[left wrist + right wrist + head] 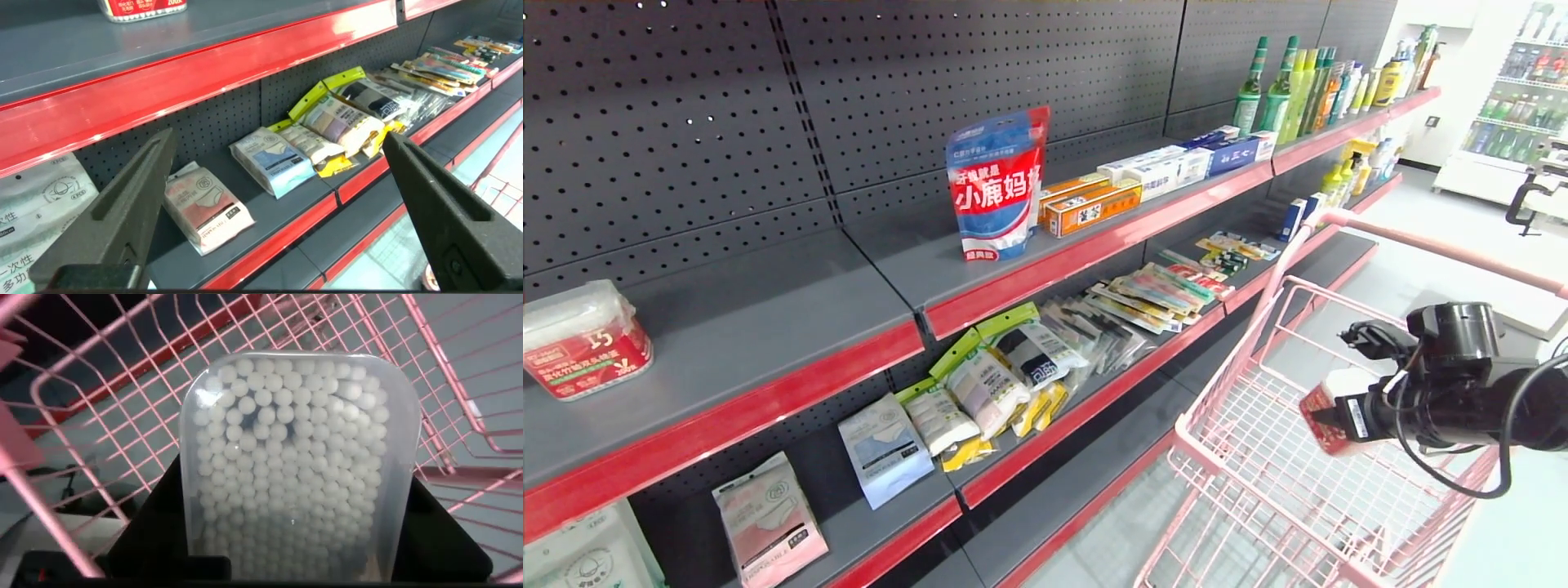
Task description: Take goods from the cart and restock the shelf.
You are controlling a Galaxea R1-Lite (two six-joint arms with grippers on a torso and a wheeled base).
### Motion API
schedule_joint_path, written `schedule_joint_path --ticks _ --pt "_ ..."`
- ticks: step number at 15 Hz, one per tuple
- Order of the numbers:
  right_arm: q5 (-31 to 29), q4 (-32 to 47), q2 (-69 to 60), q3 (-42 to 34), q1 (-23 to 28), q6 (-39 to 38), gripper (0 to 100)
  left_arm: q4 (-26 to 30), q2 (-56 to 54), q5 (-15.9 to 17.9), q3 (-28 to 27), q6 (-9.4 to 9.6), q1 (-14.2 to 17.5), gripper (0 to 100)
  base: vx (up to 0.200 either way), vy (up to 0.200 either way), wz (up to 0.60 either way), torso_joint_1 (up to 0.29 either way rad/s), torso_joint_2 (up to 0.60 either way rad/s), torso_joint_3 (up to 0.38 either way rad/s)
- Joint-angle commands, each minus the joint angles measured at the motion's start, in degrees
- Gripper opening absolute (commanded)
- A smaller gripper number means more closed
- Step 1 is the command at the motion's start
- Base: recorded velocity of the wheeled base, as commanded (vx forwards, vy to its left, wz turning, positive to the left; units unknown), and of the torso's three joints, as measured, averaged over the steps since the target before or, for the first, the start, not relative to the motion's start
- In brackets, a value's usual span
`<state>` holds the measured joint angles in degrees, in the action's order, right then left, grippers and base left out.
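R tool [296, 482] grips swab tub [1327, 412] w/ red label by its sides, held above mid basket of pink cart [1188, 441]. L tool [279, 139] spread wide, facing lower shelf [286, 224] front edge, near blue pack [274, 163] and pink pack [208, 216].

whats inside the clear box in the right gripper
The clear box holds tightly packed round white tips, like cotton swabs. The right gripper covers its sides, so anything deeper than the tips is hidden.
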<state>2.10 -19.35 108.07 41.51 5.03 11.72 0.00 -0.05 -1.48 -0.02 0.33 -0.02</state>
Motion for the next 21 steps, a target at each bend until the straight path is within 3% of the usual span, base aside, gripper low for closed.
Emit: schedule_joint_path --ticks 1,4,8,12,21 --pt "-1.4 8.8 -12.7 2.6 -4.3 -4.9 0 0.0 0.0 0.0 0.0 0.02 0.0 100 0.0 0.0 0.0 0.0 0.0 0.0" --pt "-4.7 16.4 -23.1 1.5 -8.0 -6.1 0 0.0 0.0 0.0 0.0 -0.07 0.0 100 0.0 0.0 0.0 0.0 0.0 0.0" --pt "-6.4 23.5 -33.4 -1.2 -8.6 -5.9 0 0.0 0.0 0.0 0.0 -0.07 0.0 100 0.0 0.0 0.0 0.0 0.0 0.0" --pt "-6.6 24.3 -40.8 -5.1 -8.1 -5.2 0 0.0 0.0 0.0 0.0 -0.07 0.0 100 0.0 0.0 0.0 0.029 -0.07 -0.041" --pt "-6.6 24.2 -45.0 -8.4 -7.9 -1.9 0 0.0 0.0 0.0 0.0 -0.15 0.0 100 0.0 0.0 0.0 0.2 -0.47 -0.271"
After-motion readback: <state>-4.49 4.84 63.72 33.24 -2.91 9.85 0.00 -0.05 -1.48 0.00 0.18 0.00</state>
